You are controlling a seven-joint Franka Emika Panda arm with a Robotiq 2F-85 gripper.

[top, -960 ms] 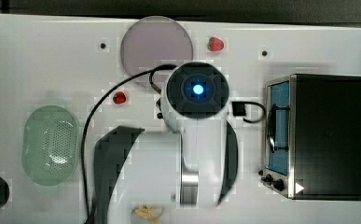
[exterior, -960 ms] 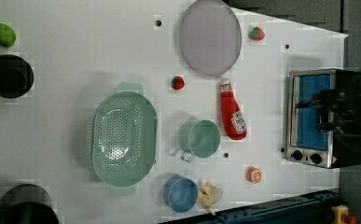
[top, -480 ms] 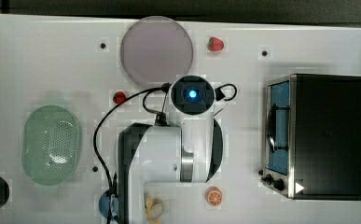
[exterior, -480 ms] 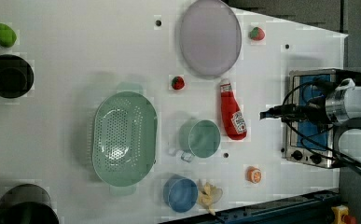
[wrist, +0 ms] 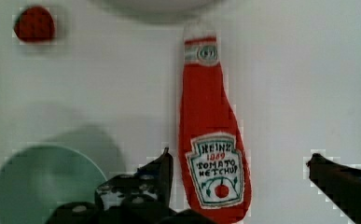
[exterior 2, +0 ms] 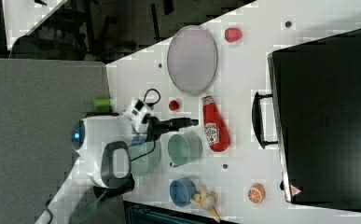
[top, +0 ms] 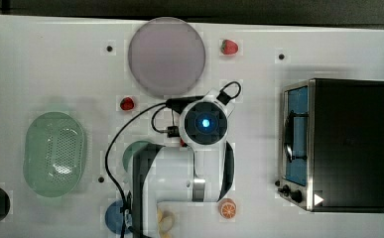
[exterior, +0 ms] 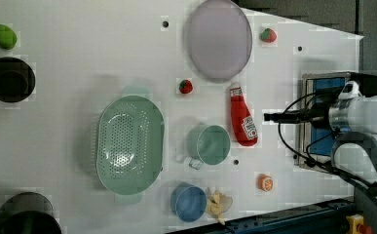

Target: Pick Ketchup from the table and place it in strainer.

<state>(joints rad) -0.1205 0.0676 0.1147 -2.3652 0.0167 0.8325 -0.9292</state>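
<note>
The Ketchup [wrist: 213, 140], a red bottle with a white cap and a label, lies flat on the white table. My gripper [wrist: 239, 156] hangs open above its labelled end, one finger [wrist: 162, 172] on each side and apart from it. In the left view the Ketchup [exterior: 242, 117] lies between the lilac plate and the green mug, and the gripper [exterior: 270, 117] is just to the left view's right of it. The mint-green strainer [exterior: 129, 144] stands empty further to the left view's left. In the top view my arm's wrist [top: 205, 123] covers the bottle, with the strainer [top: 54, 153] far to the top view's left.
A green mug [exterior: 210, 145] stands close beside the bottle. A lilac plate [exterior: 217, 39] and a small red fruit [exterior: 186, 87] lie near its cap. A toaster oven [top: 338, 144], a strawberry [top: 229, 47], an orange slice [exterior: 265, 183], a blue bowl [exterior: 188, 201] and black pots [exterior: 8, 80] ring the table.
The arm has come down over the table; in the left view the gripper moved left toward the Ketchup, and in the top view the wrist slid down over it. The fingers stayed open.
</note>
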